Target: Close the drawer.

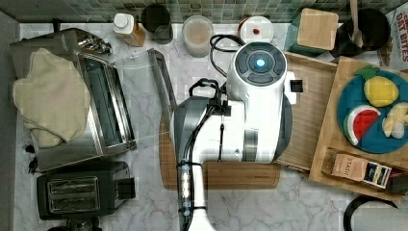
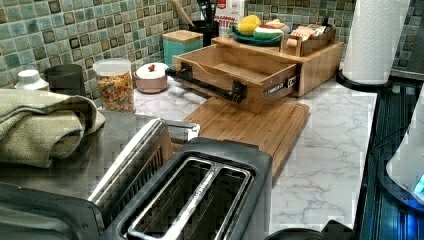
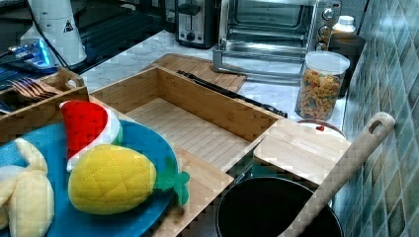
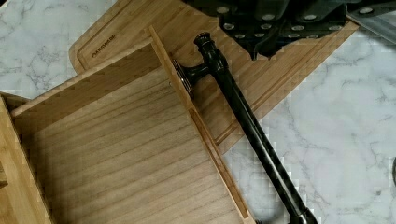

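Note:
The drawer (image 2: 235, 67) stands pulled out of its light-wood stand (image 2: 320, 60), over the cutting board (image 2: 255, 125). It is a shallow bamboo box with a striped floor (image 4: 126, 158) and nothing inside, also seen in the right view (image 3: 192, 126). A black bar handle (image 4: 247, 130) runs along its front face (image 2: 212, 85). In the top view the white arm (image 1: 255, 101) hangs over the drawer's (image 1: 310, 110) front half and hides it. My gripper (image 4: 268, 32) hovers above the cutting board, just outside the handle and apart from it.
A silver toaster oven (image 1: 103, 108) with its glass door down lies at the top view's left, a towel (image 1: 48, 96) on top and a black toaster (image 1: 82, 192) beside it. Jars (image 1: 197, 33) line the backsplash. A plate of toy fruit (image 1: 373, 113) sits on the stand.

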### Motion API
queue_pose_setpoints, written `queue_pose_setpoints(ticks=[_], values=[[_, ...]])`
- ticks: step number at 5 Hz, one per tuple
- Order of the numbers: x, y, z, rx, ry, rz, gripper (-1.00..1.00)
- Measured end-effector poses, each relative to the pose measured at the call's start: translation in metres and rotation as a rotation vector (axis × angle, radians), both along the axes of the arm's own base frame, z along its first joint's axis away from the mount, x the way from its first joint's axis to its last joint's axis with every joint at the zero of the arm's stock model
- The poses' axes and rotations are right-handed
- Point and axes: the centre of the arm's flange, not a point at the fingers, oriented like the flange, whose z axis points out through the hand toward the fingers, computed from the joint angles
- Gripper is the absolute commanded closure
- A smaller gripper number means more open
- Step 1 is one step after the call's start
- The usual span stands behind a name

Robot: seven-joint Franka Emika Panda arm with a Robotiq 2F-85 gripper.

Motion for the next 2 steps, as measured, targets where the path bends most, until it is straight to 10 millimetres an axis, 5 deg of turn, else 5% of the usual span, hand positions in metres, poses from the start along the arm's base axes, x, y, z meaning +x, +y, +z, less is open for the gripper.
queue_pose_setpoints(ticks=[2], values=[[0.0014, -0.0010, -0.0122, -0.008, 0.018, 0.003, 1.00]])
